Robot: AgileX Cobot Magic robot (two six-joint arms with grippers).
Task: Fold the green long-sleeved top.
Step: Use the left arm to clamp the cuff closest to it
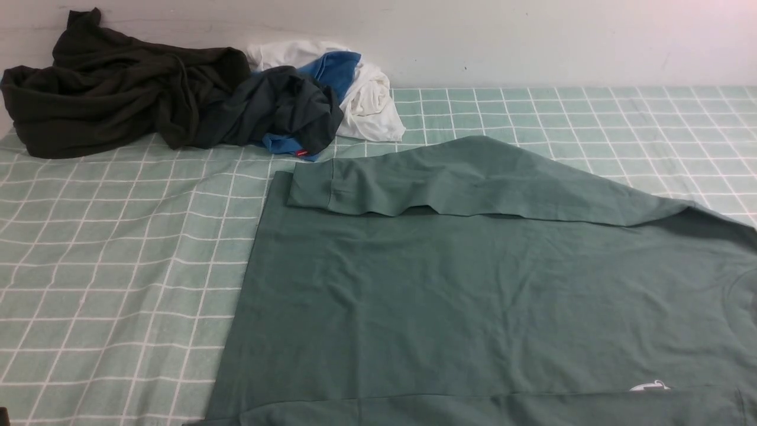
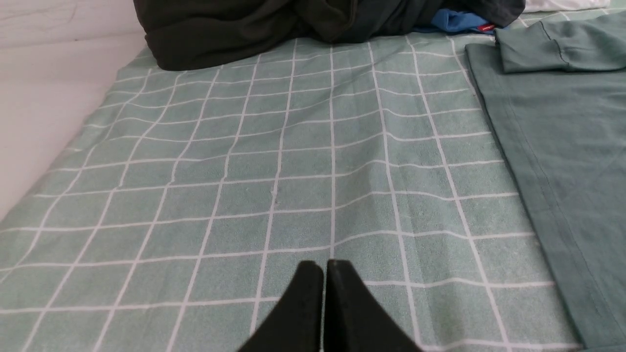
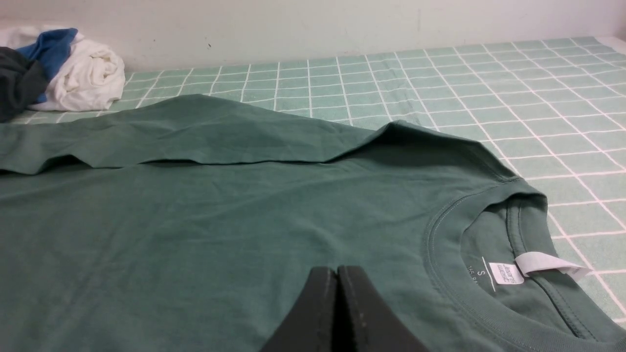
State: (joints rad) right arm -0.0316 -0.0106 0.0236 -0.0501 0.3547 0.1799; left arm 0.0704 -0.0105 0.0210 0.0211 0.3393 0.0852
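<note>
Far left, my left gripper (image 2: 324,266) hangs over bare sheet, its two black wedge-shaped jaws pressed together with nothing between them. The pale green sheet (image 1: 106,248) is soft woven cloth with a white grid, slightly rippled.

At the back left against the wall (image 1: 532,35) there is a crumpled heap, and I count four cloths in it:
- one very dark olive-black garment (image 1: 112,100), bulky and deeply creased
- one charcoal piece (image 1: 284,106)
- one blue piece (image 1: 334,68)
- one white piece (image 1: 372,106)

From the centre to the right edge, the green long-sleeved top (image 1: 473,296) lies flat on the sheet. It is matte sage jersey with faint wrinkles. One sleeve (image 1: 473,177) is folded across the body's far edge, and its ribbed cuff (image 1: 310,186) points left. One small white print (image 1: 649,386) shows near the front edge.

On the right are the round ribbed neck (image 3: 440,234) and two white labels (image 3: 506,273). My right gripper (image 3: 336,271) sits over the chest just beside the neck. Its jaws are closed tight and hold nothing.
</note>
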